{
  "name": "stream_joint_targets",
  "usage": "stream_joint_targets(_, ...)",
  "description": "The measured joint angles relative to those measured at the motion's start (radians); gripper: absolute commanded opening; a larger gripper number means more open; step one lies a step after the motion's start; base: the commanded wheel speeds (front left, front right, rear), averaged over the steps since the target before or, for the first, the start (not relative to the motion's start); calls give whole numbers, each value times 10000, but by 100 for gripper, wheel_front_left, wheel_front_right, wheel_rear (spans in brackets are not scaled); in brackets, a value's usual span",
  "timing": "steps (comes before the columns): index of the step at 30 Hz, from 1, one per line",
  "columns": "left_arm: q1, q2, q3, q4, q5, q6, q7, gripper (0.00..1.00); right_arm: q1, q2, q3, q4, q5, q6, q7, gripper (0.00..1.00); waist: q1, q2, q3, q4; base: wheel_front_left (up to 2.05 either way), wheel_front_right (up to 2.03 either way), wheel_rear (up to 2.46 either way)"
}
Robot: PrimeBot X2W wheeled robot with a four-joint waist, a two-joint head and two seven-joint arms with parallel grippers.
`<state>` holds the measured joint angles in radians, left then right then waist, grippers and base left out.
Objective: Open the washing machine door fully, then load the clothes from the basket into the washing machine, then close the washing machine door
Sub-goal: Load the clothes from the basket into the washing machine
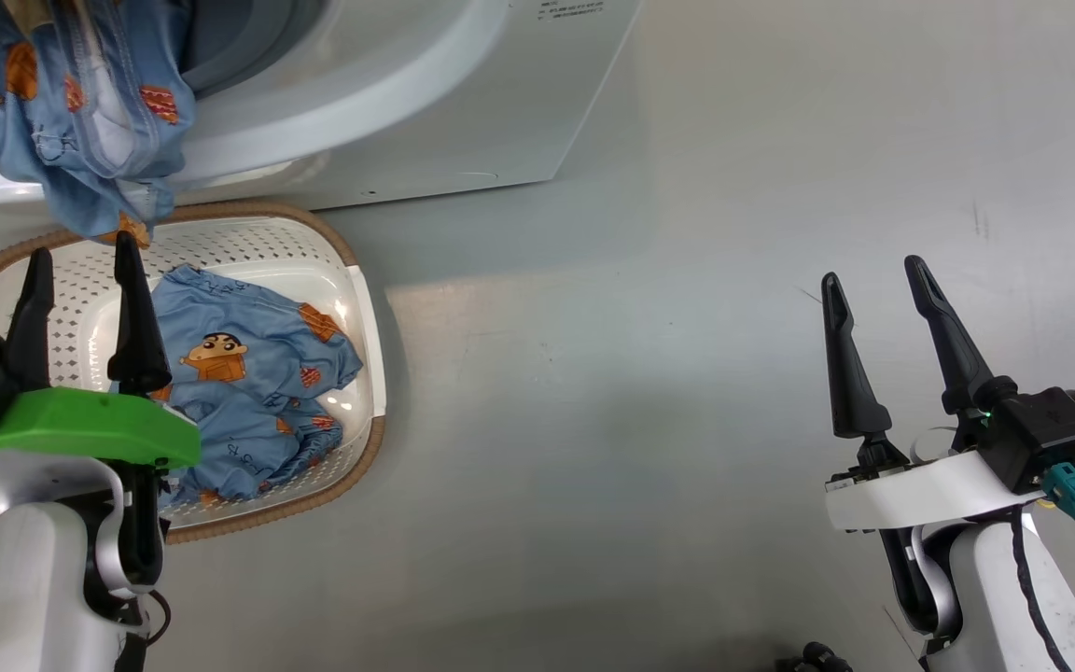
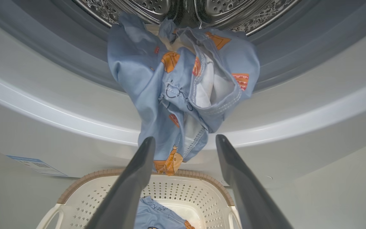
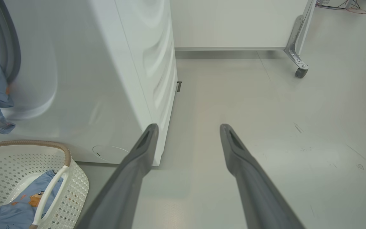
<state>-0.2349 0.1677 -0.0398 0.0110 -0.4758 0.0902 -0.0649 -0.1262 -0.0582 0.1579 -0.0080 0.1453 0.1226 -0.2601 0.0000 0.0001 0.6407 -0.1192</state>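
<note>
The washing machine (image 1: 463,112) stands open; its door is out of view. One light blue garment of the clothes (image 2: 183,86) hangs from the steel drum (image 2: 151,6) over the grey gasket and down the front, its tip just above the basket (image 1: 248,238). A second garment (image 1: 248,392) lies inside the basket. My left gripper (image 1: 80,250) is open above the basket's left half, with the hanging cloth beyond its fingertips (image 2: 149,141) and not gripped. My right gripper (image 1: 872,271) is open over bare floor to the right, holding nothing.
In the right wrist view, a white cabinet (image 3: 233,22) on a metal leg with a caster (image 3: 300,71) stands behind the machine's right side. Grey floor (image 1: 640,420) stretches between basket and right arm. A blue label (image 2: 33,163) is stuck low on the machine's front.
</note>
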Motion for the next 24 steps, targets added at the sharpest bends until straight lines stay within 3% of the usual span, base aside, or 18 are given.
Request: stream_joint_targets(24,-1732,424,813,1394,-102,174,477,100,-217,130,56,-29,31,0,0,100,0,0,740,-1244,0,0,0)
